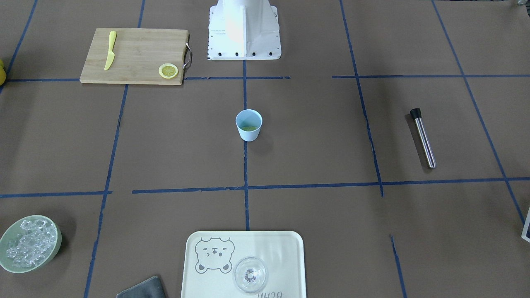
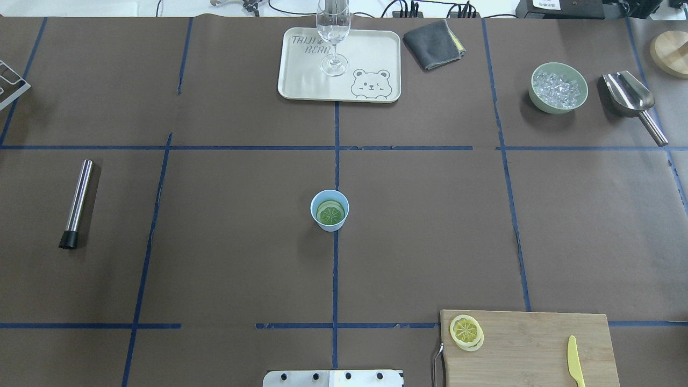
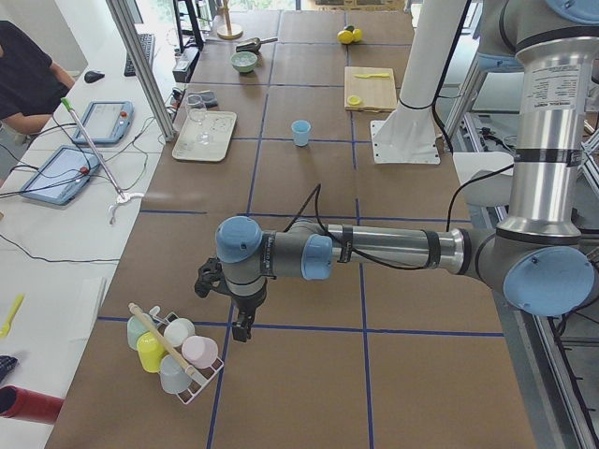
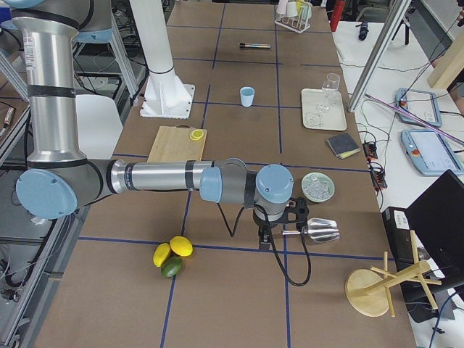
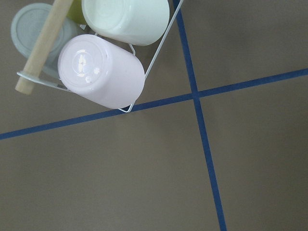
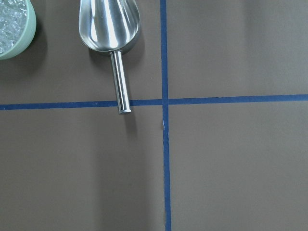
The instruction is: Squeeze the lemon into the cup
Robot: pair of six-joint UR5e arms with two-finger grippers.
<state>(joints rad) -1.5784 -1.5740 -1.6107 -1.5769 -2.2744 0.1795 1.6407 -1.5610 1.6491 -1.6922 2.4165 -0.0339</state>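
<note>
Left gripper (image 3: 241, 333): hangs pointing down at the table's end on the robot's left, just beside a wire rack (image 3: 178, 360) of pastel upturned cups; whether its fingers are apart or together cannot be told.
Right gripper (image 4: 264, 241): hangs low at the opposite end, near a steel scoop (image 6: 109, 24) and above a crossing of blue tape lines; its finger spacing cannot be told either.
Arm label: small print on the left arm's upright tube, too small to read.
Cutting board (image 2: 527, 344): bamboo with a metal handle, at the robot's near right, beside the base plate.
Lemon (image 2: 465, 331): a round yellow slice lying flat on the board's corner by the handle, cut face up, with pale segments in a wheel; a paler edge shows beneath it. It is well apart from the cup.
Knife (image 2: 574, 368): slim yellow plastic, on the board's other side.
Cup (image 2: 329, 210): light blue, handleless, upright at the table's centre on a tape line; a greenish citrus slice lies inside.
Muddler (image 2: 77, 203): a steel rod with a black tip, lying on the robot's left.
Tray (image 2: 306, 80): cream, at the far edge, printed with a bear face and "BEAR"; the word above it is partly hidden.
Glass (image 2: 334, 32): clear, stemmed, upright on the tray.
Cloth (image 2: 433, 36): grey, folded, beside the tray.
Bowl (image 2: 556, 109): pale green, full of ice, at the far right.
Surface (image 2: 215, 242): brown paper gridded with blue tape.
Room: a white bench with tablets (image 3: 103, 120) runs along the far side.
</note>
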